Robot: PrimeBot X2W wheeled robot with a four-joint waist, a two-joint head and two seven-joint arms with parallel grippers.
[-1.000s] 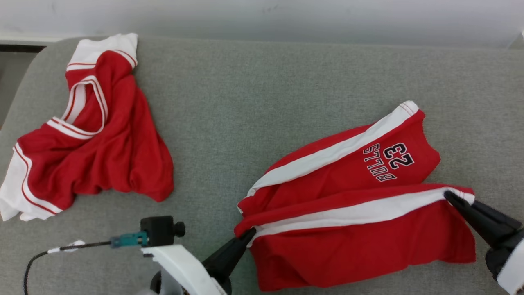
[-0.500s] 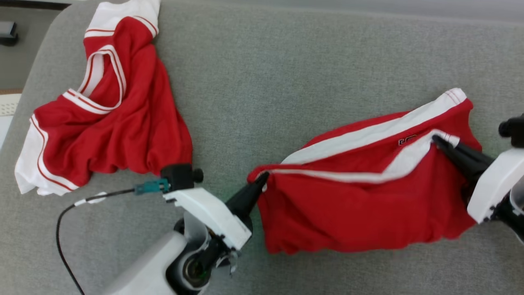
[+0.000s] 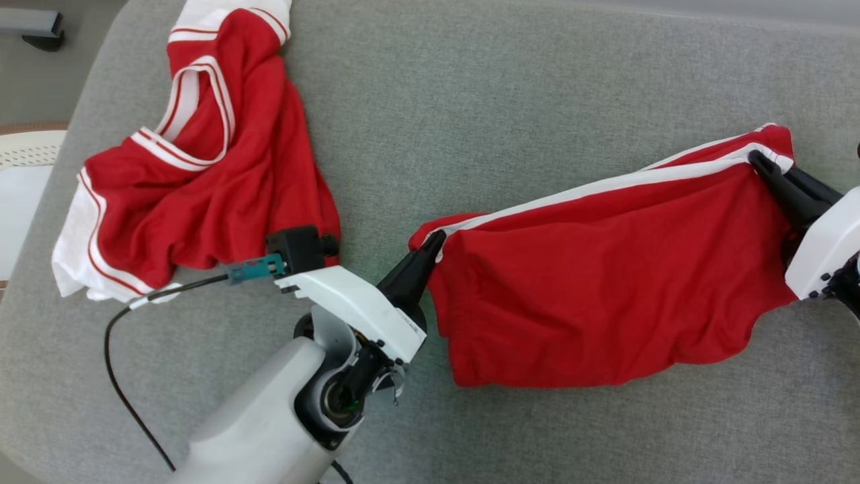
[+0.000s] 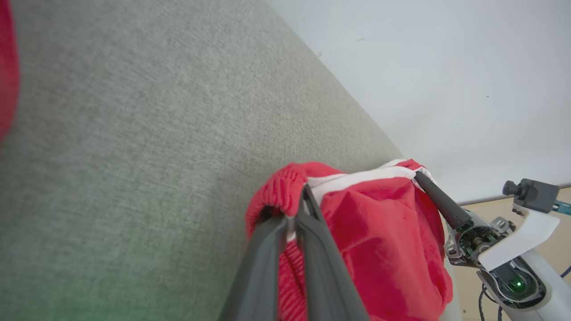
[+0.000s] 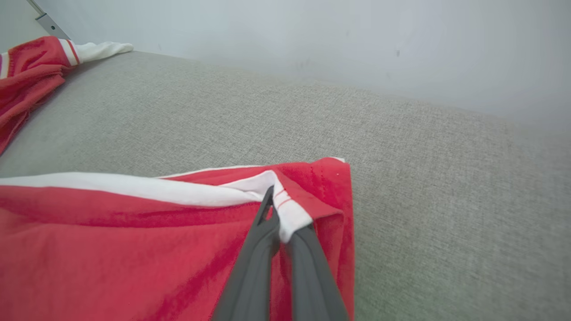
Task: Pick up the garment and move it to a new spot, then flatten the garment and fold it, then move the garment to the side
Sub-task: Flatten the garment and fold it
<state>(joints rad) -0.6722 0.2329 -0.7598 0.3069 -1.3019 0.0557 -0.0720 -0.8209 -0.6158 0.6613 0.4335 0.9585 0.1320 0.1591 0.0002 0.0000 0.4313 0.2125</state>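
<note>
Head view: two red garments on a grey cushion. The shorts span its right half, left gripper and right gripper each pinching an end; a jersey lies crumpled at the left edge. Left wrist view: waistband clamped. Right wrist view: striped hem clamped.

Your left gripper nipped tight on red garment at white-striped edge, your right gripper clamped on its right corner, grey cushion beneath, pale wall beyond.

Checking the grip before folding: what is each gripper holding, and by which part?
Both hold the red shorts: the left gripper pinches the waistband end of the white stripe, the right gripper its hem end.
</note>
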